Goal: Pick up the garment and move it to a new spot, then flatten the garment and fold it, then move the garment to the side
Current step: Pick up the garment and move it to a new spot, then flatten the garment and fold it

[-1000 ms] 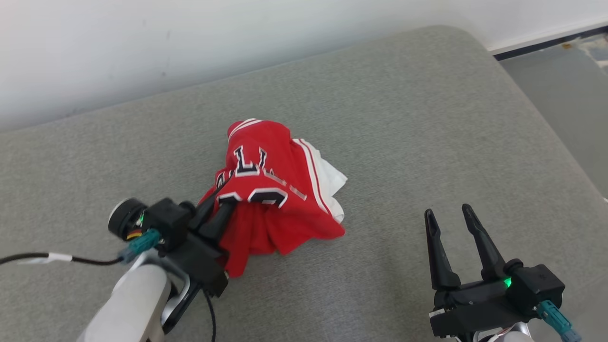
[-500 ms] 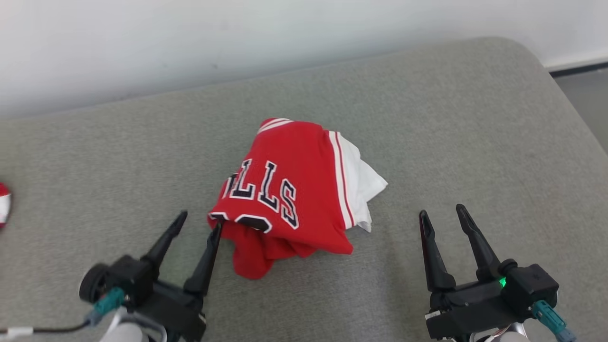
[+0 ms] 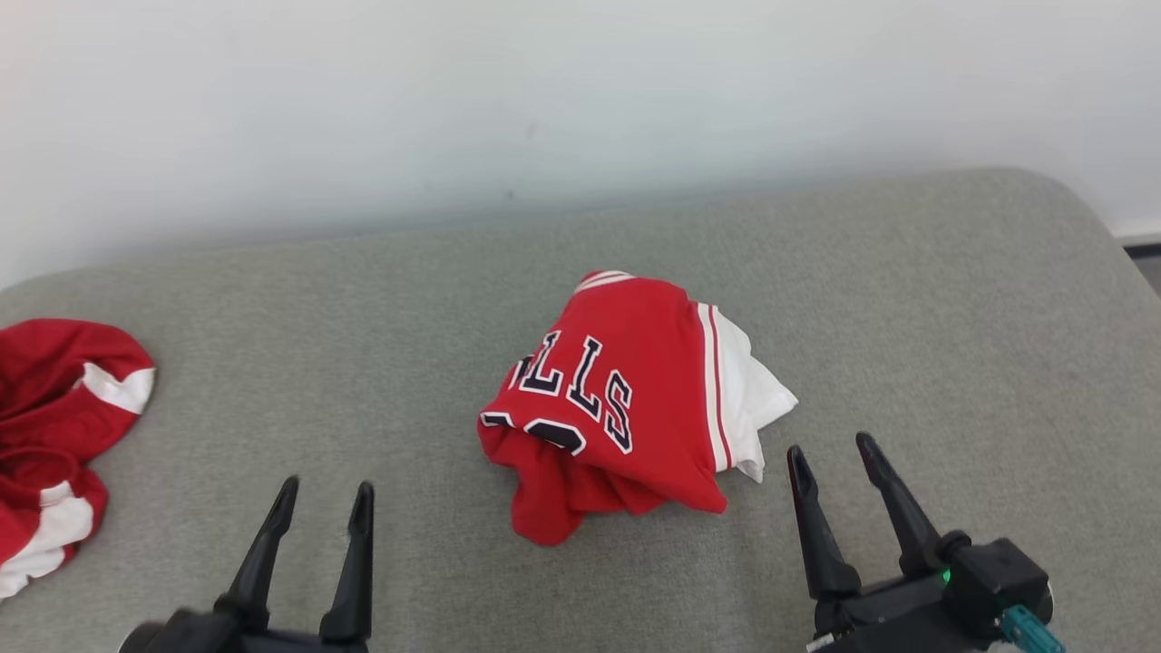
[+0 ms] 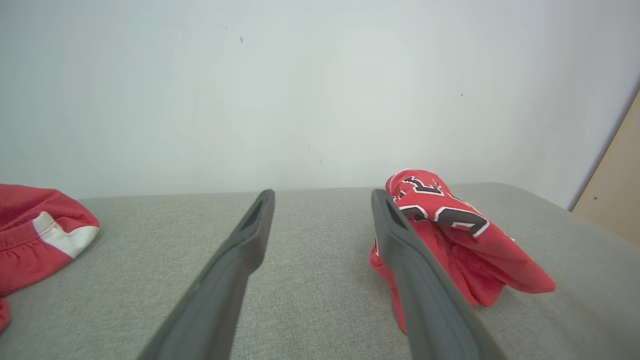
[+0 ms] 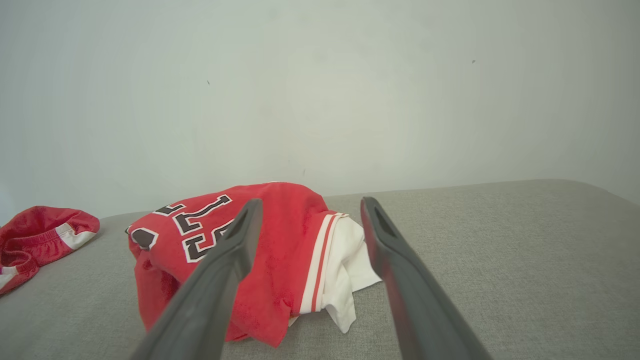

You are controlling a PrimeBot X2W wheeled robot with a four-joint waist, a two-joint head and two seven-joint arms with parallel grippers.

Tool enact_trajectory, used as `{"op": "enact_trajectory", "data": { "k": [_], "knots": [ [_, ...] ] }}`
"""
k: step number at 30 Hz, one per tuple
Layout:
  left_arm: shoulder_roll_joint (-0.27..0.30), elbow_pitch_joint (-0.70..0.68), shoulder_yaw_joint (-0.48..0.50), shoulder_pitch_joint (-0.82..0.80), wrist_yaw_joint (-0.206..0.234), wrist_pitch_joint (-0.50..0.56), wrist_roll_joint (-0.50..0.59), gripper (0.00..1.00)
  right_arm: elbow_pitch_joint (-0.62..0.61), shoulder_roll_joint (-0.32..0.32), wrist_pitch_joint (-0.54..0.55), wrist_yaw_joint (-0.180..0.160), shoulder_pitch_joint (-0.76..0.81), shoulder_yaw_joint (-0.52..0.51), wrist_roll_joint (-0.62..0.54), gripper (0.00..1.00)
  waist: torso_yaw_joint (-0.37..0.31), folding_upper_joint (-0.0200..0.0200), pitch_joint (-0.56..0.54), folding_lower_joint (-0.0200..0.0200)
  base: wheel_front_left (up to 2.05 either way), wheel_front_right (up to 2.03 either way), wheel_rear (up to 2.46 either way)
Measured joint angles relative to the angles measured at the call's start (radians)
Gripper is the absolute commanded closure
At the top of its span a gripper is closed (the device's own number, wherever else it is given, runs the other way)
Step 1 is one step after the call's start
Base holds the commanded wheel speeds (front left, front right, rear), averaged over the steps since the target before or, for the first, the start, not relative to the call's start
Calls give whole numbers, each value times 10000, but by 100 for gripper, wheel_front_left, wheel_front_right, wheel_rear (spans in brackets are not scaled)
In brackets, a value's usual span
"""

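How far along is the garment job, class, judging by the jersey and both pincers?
Done: possibly the placing; the red jersey lies bunched on the grey cushion. In hand: nothing; the left pincer and right pincer stand open, empty. Left: flattening, folding, moving it aside.

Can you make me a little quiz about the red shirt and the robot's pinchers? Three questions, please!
1. True or false: the red jersey lies crumpled on the grey cushion, and no gripper touches it.
2. What lies at the cushion's left end? A: a blue towel. B: another red-and-white garment. C: a cup.
3. Fill in the blank: the left gripper and the right gripper both have their fingers ____.

Key: 1 true; 2 B; 3 open.
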Motion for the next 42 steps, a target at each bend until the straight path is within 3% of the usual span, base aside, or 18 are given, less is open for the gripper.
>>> {"op": "enact_trajectory", "data": {
  "k": [5, 11, 21, 42],
  "knots": [
    [-326, -531, 612, 683, 92, -12, 224, 0, 36, -6, 0, 0, 280, -94, -2, 0, 237, 0, -354, 0, 0, 0, 0],
    [-470, -907, 953, 1320, -98, -12, 372, 0, -36, -44, 0, 0, 520, -251, 8, 0, 435, 0, -691, 0, 0, 0, 0],
    [-516, -1172, 813, 2210, 316, -12, 968, 0, -59, -104, 0, 0, 1057, -372, -6, 0, 603, -1, -1203, 0, 0, 0, 0],
    [-522, -527, 947, 2309, 196, -12, 1041, 0, 245, -12, 0, 0, 1298, -288, -2, 0, 723, 1, -1599, 1, 0, 0, 0]
  ]
}}
